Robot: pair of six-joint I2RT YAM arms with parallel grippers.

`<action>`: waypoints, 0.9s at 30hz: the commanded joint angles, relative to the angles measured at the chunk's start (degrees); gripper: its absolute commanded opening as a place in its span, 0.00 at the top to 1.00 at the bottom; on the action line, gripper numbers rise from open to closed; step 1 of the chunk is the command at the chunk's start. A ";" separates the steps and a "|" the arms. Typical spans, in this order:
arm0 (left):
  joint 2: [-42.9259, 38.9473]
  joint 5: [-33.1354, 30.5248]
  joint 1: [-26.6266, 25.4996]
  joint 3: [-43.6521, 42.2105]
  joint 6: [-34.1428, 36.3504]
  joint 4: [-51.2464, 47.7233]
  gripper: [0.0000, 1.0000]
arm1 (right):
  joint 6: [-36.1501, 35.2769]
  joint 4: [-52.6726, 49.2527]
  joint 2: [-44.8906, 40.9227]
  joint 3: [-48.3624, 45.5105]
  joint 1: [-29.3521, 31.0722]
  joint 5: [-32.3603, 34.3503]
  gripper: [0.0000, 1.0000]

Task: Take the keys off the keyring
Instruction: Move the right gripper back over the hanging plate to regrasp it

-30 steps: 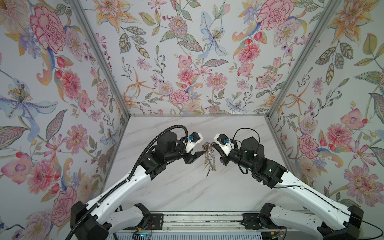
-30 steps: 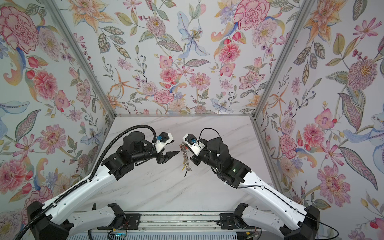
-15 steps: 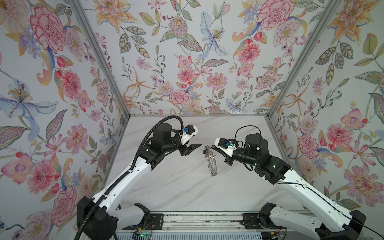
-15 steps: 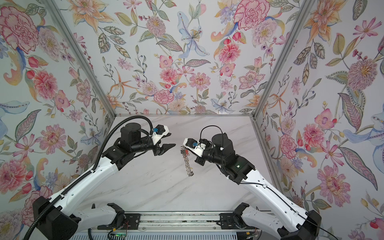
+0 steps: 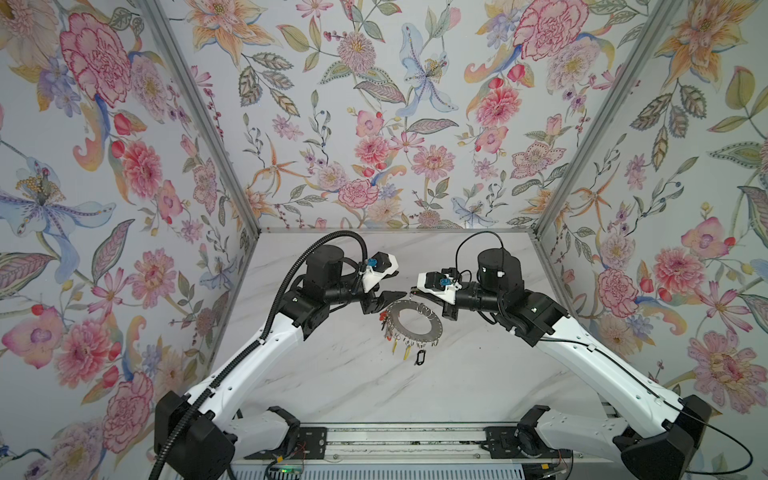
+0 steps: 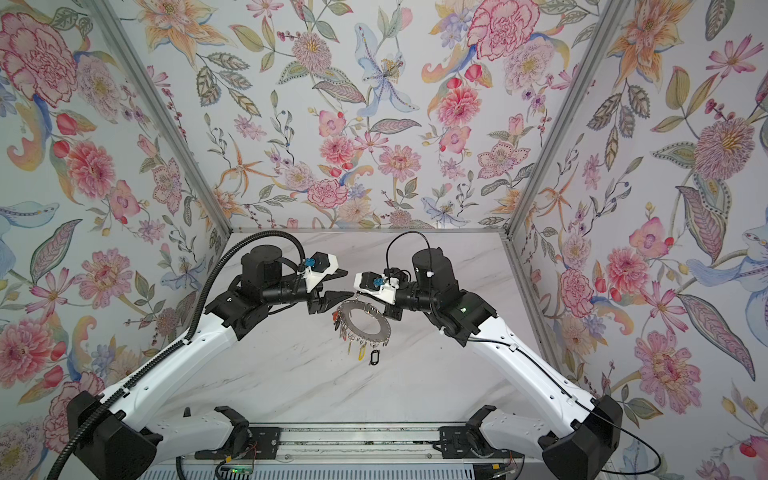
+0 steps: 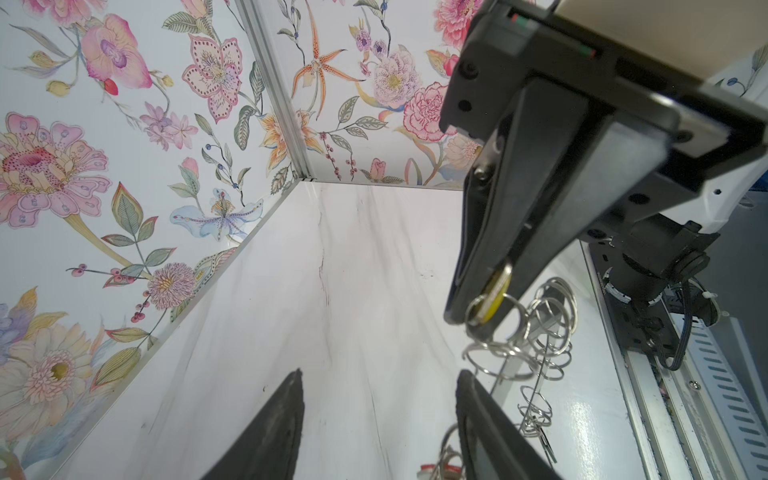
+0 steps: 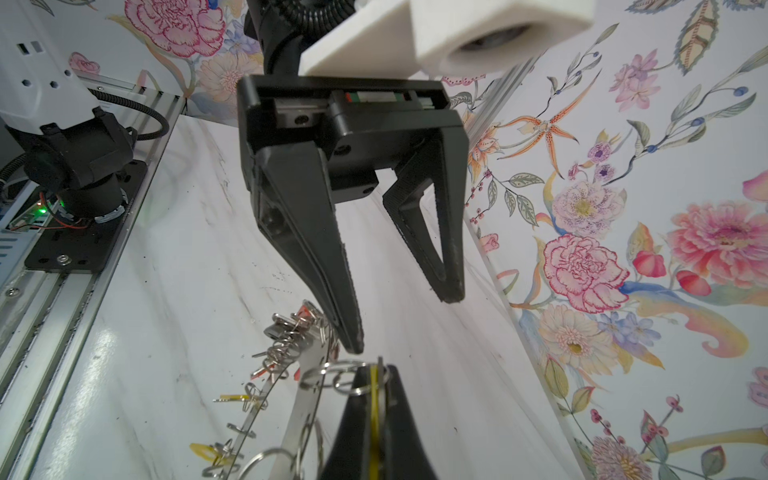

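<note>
R hand (image 5: 412, 293) pinching yellow-tag key (image 7: 494, 291), keyring (image 5: 434, 328) dangling.
Both top views: keyring (image 6: 384, 326) hangs mid-frame below R hand (image 6: 357, 294), over the surface (image 5: 332, 382); L hand (image 5: 401, 283) just left, fingers apart, empty. L wrist cam: R hand (image 7: 478, 307) clamped on that key, right of centre. R wrist cam: other keys (image 8: 286, 332) bunched lower-left on keyring.

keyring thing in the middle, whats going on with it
The right gripper is shut on a yellow-tagged key at the upper edge of the keyring, and the disc hangs from that grip. The left gripper is open beside it, one finger close to the rim, holding nothing. The other keys, red- and yellow-tagged, are still on their wire loops, along with a small black clip. I see no key loose on the table.
</note>
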 commanded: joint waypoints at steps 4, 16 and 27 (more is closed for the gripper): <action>-6.40 -12.33 0.00 -1.67 -1.28 -0.21 0.37 | 3.94 7.36 -0.44 0.78 0.48 8.74 1.00; -10.34 -10.42 -7.51 -9.68 -10.25 4.58 0.39 | 16.39 6.14 3.36 4.18 7.21 31.14 1.00; -7.73 -9.90 -8.61 -12.86 -11.82 9.42 0.43 | 24.84 1.25 6.06 7.38 10.59 40.16 1.00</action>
